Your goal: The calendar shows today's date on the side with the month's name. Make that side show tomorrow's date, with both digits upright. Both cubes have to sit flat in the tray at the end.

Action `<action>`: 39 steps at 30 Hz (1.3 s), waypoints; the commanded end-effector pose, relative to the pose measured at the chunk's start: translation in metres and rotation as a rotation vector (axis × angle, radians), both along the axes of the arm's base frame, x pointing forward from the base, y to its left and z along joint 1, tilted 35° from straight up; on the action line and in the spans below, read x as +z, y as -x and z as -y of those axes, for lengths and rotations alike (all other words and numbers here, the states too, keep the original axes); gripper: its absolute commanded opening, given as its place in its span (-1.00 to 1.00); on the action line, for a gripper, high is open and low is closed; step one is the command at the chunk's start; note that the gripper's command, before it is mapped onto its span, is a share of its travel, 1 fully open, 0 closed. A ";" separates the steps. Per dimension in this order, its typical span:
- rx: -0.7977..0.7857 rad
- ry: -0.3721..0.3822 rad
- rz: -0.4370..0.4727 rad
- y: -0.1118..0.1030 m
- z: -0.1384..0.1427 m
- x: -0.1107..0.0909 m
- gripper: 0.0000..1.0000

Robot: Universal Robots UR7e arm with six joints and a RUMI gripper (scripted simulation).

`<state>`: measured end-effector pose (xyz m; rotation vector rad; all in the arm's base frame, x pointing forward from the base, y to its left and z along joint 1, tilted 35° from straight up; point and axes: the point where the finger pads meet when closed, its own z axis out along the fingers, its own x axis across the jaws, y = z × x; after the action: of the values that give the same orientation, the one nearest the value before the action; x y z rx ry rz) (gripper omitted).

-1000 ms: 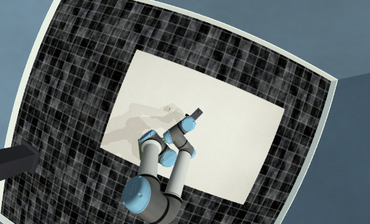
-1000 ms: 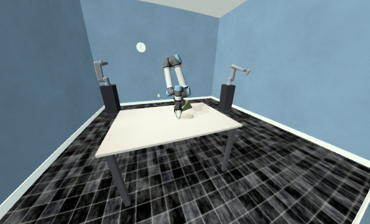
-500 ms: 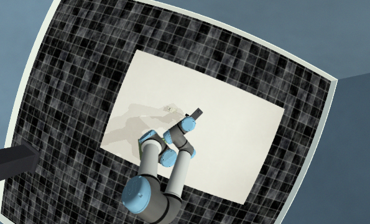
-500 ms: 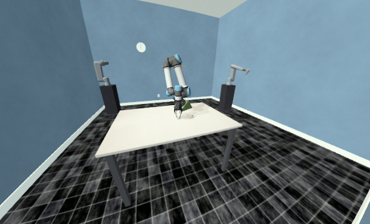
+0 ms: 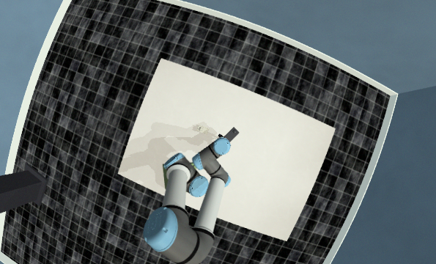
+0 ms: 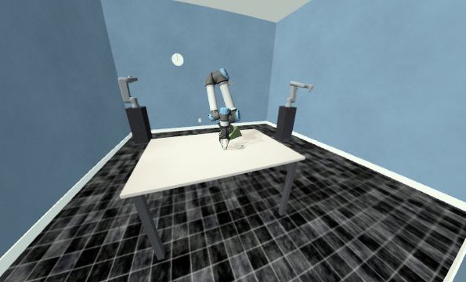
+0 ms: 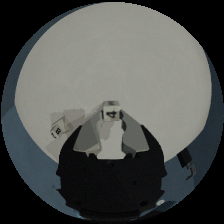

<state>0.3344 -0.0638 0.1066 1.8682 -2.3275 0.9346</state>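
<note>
The tabletop (image 5: 276, 147) (image 6: 201, 160) (image 7: 150, 55) looks smooth and matt. Around it, the floor (image 5: 104, 73) (image 6: 225, 219) looks streaky, like rough stone tile. Behind the tabletop, the wall (image 6: 240, 47) has a matt, faintly mottled, paint-like finish.

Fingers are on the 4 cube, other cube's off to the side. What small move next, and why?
Probably lift gently: the fingers grip the cube marked 4 low over the table, outside any tray.

Shadows: spread left of the arm (image 5: 174, 191) in the top view.
Wrist view: dim, round, black-cornered.
Room edges: bowed.
</note>
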 end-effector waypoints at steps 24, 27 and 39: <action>-0.001 -0.001 -0.002 0.001 0.000 -0.001 -0.51; -0.001 -0.001 -0.002 0.001 0.000 -0.001 -0.44; -0.001 0.000 0.000 0.001 0.000 0.000 -0.44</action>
<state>0.3344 -0.0638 0.1067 1.8682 -2.3276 0.9346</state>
